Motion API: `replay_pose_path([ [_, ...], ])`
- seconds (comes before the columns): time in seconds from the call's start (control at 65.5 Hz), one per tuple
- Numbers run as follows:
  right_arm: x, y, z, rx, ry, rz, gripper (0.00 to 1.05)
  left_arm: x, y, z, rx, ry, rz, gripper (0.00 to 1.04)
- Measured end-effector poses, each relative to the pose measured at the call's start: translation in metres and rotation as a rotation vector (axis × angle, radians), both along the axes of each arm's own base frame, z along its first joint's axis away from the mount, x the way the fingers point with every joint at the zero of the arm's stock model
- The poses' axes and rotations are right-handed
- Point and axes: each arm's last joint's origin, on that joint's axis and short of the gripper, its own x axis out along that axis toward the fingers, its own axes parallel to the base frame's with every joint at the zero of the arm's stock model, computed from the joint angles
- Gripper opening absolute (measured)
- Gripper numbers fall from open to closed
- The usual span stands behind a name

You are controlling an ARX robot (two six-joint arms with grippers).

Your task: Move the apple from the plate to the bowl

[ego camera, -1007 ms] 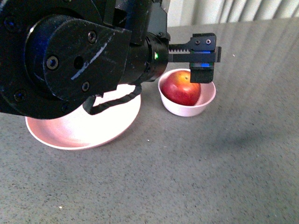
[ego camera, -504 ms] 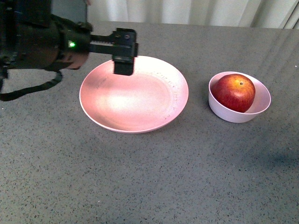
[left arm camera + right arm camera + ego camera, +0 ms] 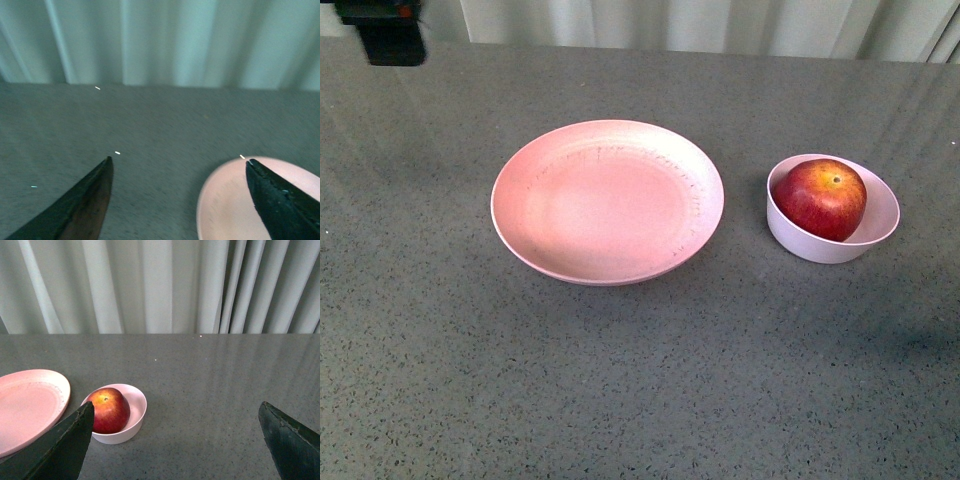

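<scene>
Pale pleated curtains are hanging behind a grey speckled tabletop, which is filling almost the whole front view. On it the plate is sitting left of centre, wide and shallow, with nothing lying in it. The bowl is standing to its right, near but not touching, and it is sitting upright on the tabletop. The apple is resting inside the bowl, its stem dimple facing up and its dark-red skin pressing against the bowl's wall on the side nearer the plate.

The left gripper is showing in the front view only as a dark block at the far upper left corner, well away from both dishes. In the left wrist view its two dark fingertips are standing wide apart with nothing between them; the picture is blurred, and one tip is overlapping the rim of the plate while the other is over bare table.

The right gripper is not appearing in the front view. In the right wrist view its jaws are also spread wide and holding nothing, with the bowl and apple lying beyond one finger and open tabletop beyond the other.
</scene>
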Motion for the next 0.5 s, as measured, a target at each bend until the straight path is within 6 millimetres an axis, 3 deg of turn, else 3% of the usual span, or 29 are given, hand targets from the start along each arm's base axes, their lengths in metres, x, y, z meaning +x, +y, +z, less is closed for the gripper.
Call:
replay_pose_path([
  [0.137, 0.0, 0.0, 0.0, 0.0, 0.0, 0.0, 0.96, -0.028, 0.018, 0.002, 0.006, -0.054, 0.015, 0.43],
  [0.29, 0.0, 0.0, 0.0, 0.0, 0.0, 0.0, 0.96, -0.061, 0.035, -0.012, 0.012, -0.048, 0.016, 0.02],
  [0.504, 0.0, 0.0, 0.0, 0.0, 0.0, 0.0, 0.96, -0.086, 0.045, -0.013, 0.016, -0.044, 0.022, 0.02],
])
